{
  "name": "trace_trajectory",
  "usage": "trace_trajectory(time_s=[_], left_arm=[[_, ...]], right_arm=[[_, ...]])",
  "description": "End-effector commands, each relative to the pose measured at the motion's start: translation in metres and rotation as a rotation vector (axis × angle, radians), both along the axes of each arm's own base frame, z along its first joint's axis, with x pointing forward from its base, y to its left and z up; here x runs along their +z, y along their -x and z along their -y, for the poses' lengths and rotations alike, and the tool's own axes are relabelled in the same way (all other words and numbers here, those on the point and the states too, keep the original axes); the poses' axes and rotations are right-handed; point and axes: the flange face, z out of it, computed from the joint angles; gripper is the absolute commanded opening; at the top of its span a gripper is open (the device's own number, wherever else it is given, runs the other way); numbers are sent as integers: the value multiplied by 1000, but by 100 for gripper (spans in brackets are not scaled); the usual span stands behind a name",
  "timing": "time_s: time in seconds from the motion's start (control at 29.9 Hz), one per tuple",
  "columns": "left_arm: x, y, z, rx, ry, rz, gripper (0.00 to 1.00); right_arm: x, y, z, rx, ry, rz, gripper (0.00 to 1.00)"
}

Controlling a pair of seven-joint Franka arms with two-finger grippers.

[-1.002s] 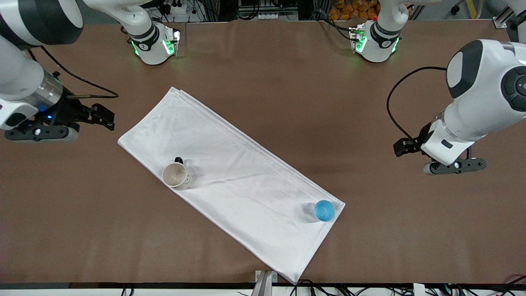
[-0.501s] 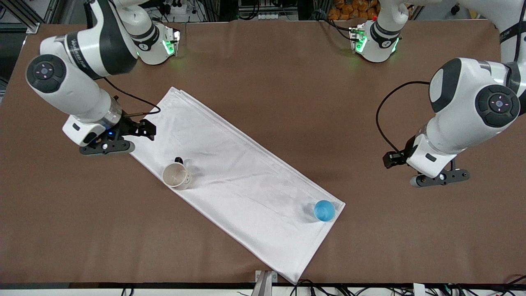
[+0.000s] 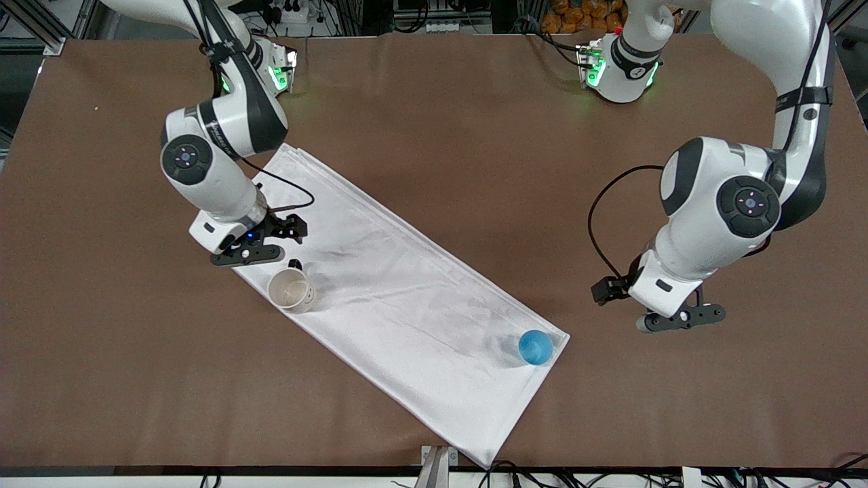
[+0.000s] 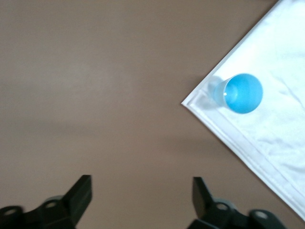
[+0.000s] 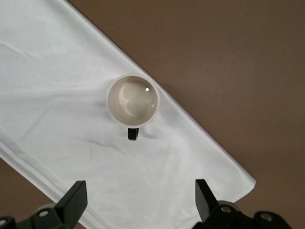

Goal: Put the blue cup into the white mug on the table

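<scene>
The left hand (image 3: 680, 318) hangs with its fingers (image 4: 80, 193) spread wide apart and nothing between them, over bare brown surface (image 3: 434, 102) toward the left arm's end; the blue cup (image 3: 536, 347) stands upright at about eight o'clock from it in the front view, well apart, on the corner of the white cloth (image 3: 407, 318) near that end. The right hand (image 3: 246, 254) also has its fingers (image 5: 71, 200) wide apart and empty, over the cloth's edge toward the right arm's end. The white mug (image 3: 291, 290) stands upright on the cloth, at about five o'clock from this hand in the front view, its black handle (image 3: 295, 263) toward the hand. Cup and mug are well apart.
</scene>
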Motion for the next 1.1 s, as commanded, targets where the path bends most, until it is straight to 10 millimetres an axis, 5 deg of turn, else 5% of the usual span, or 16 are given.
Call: trace_trajectory(time_s=[0.0, 0.2, 0.53, 0.8, 1.07], left_arm=[[-10, -13, 11, 38, 38, 21, 100], [-30, -24, 21, 151, 179, -14, 100], [-77, -30, 38, 183, 206, -17, 100], [-125, -30, 54, 178, 197, -21, 100], [-144, -34, 53, 188, 200, 1, 100]], right_arm=[[-30, -3, -7, -16, -5, 4, 100], [-66, 0, -6, -3, 3, 9, 100], [-94, 0, -4, 0, 12, -13, 100], [-105, -8, 5, -16, 8, 4, 94], [-113, -23, 11, -34, 8, 7, 83]])
